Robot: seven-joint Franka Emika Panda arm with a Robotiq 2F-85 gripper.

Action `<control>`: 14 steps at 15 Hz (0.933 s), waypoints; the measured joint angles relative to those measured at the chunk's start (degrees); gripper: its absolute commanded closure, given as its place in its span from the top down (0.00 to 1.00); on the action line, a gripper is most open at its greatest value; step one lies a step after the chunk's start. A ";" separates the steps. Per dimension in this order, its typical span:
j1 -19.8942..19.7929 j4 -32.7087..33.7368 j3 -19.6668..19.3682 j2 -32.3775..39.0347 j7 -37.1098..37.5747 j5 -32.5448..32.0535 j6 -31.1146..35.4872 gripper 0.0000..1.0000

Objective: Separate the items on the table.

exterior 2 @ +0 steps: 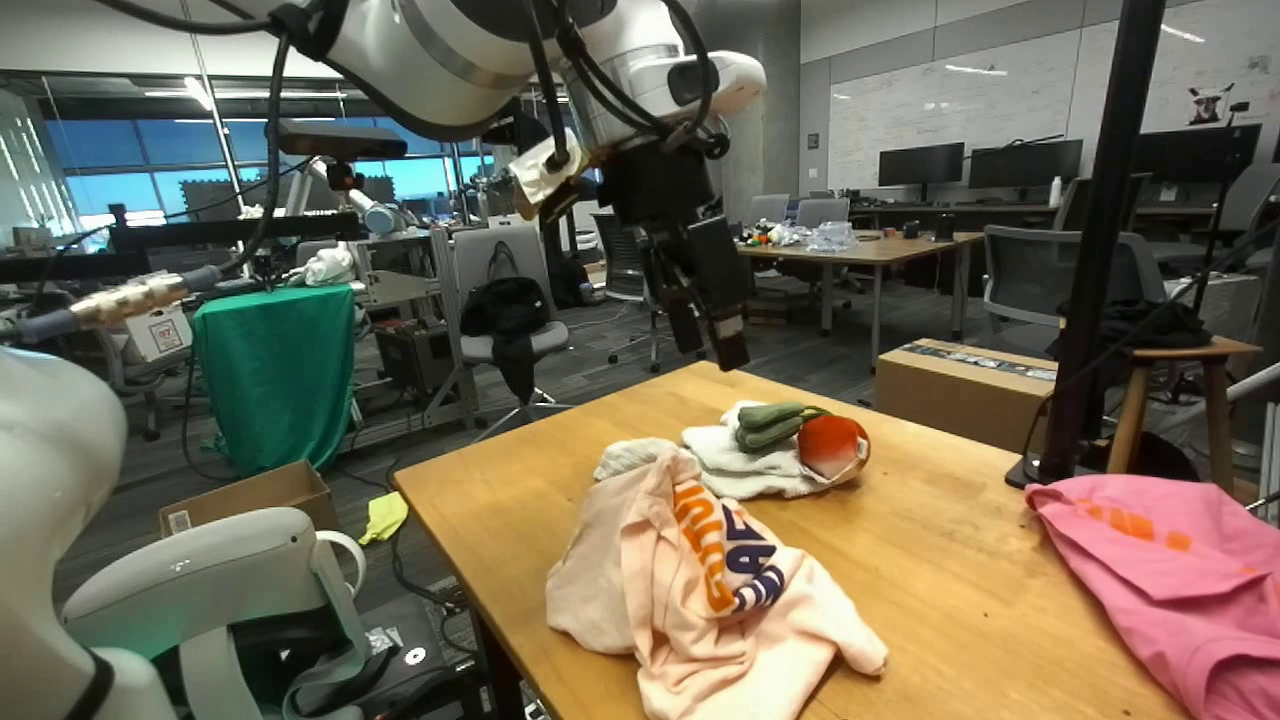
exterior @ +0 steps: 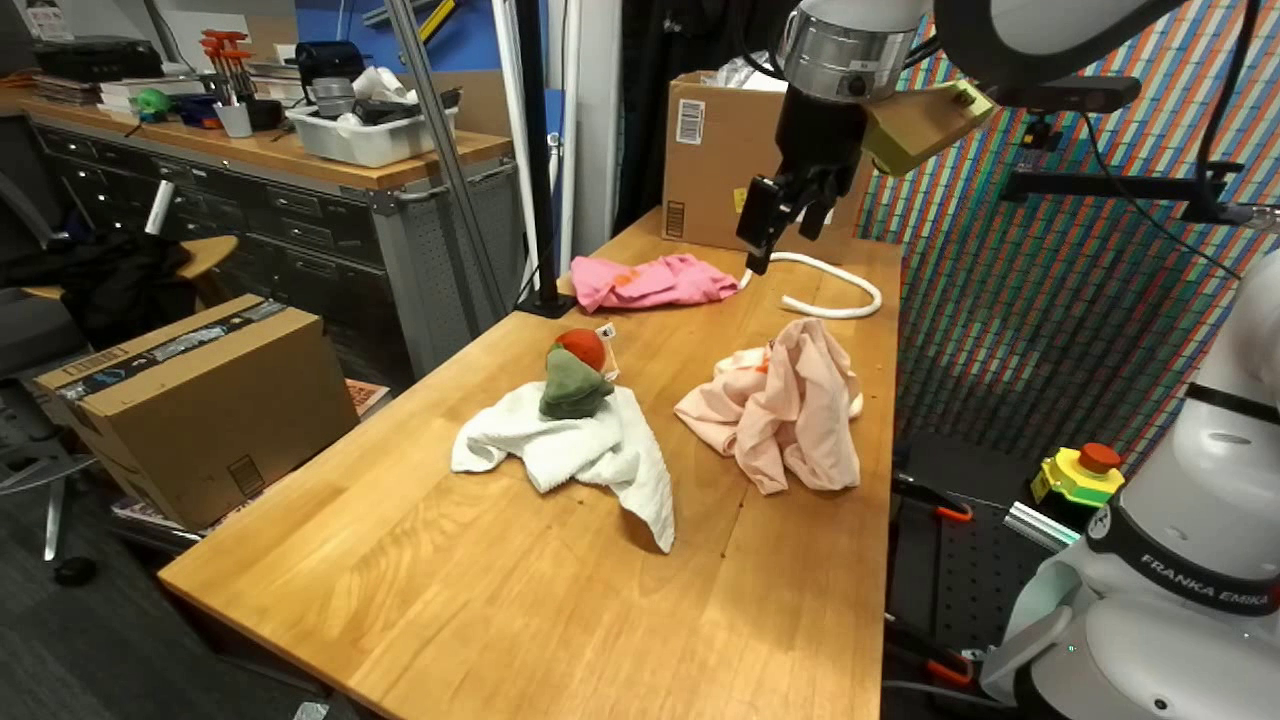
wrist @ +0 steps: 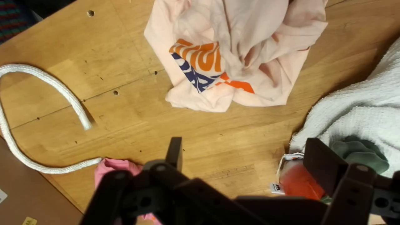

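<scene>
The gripper is positioned above the table, its empty jaws spread wide and wood grain exposed through the gap; in both exterior views it is seen raised clear of the tabletop. In the wrist view, the peach cloth, printed in orange and dark blue, is laid crumpled beyond the jaws. The white cloth is laid in folds at the right edge, to the outer side of one finger; the dark green piece is supported on it, adjoined by the red-orange piece, which is partly hidden by that finger. The pink cloth is largely covered there by the gripper itself; in an exterior view it is shown near the cardboard box, well apart from the white and peach cloths. The white cord is looped beside it.
</scene>
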 measured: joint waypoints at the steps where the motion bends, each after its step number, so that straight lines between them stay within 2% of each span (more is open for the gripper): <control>1: 0.38 0.26 0.26 0.47 -0.09 0.14 0.59 1.00; 7: 4.93 4.93 0.52 6.97 -4.81 3.90 0.67 1.00; 14: 9.08 19.45 2.17 19.94 -11.88 3.60 -12.99 1.00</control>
